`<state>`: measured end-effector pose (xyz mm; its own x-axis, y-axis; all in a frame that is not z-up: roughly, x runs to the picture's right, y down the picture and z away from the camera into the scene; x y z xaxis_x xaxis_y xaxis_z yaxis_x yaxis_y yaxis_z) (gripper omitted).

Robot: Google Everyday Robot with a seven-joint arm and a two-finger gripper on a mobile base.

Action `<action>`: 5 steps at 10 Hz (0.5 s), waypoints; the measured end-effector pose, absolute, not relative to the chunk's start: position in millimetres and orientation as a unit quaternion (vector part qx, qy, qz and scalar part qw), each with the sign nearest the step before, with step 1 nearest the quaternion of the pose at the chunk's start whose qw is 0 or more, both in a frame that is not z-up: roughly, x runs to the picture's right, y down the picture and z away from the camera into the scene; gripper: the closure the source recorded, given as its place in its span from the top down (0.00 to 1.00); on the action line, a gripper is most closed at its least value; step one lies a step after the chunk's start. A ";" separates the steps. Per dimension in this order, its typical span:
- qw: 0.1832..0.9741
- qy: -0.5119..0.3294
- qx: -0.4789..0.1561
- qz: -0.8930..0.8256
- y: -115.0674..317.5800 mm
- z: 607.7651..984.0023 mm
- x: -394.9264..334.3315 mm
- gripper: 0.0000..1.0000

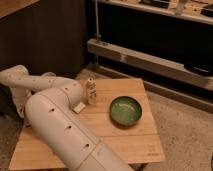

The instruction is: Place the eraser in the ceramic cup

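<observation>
A small pale flat block, which looks like the eraser (79, 107), lies on the wooden table (135, 142) just left of a slim pale shaker (91, 91). The ceramic cup does not show; it is hidden or out of view. My white arm (55, 125) fills the left foreground and reaches to the far left. Its far end (70, 90) hangs down by the table's left edge. The gripper is hidden behind the arm's links there.
A wide green bowl (125, 111) sits at the table's middle right. Dark metal shelving (150, 60) runs behind the table. A dark wall panel stands at the back left. Speckled floor (185, 130) lies to the right.
</observation>
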<state>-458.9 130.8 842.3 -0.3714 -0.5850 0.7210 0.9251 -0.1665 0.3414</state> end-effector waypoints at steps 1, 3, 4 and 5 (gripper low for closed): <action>0.515 -0.379 -0.201 -0.742 125.4 833.2 -460.0 0.00; 0.508 -0.367 -0.165 -0.761 112.9 808.7 -469.3 0.00; 0.507 -0.350 -0.131 -0.777 97.1 789.4 -474.4 0.00; 0.506 -0.340 -0.108 -0.785 90.3 778.2 -479.2 0.00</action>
<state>-479.2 90.3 778.2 -0.4638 -0.7221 0.5133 0.8685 -0.2563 0.4242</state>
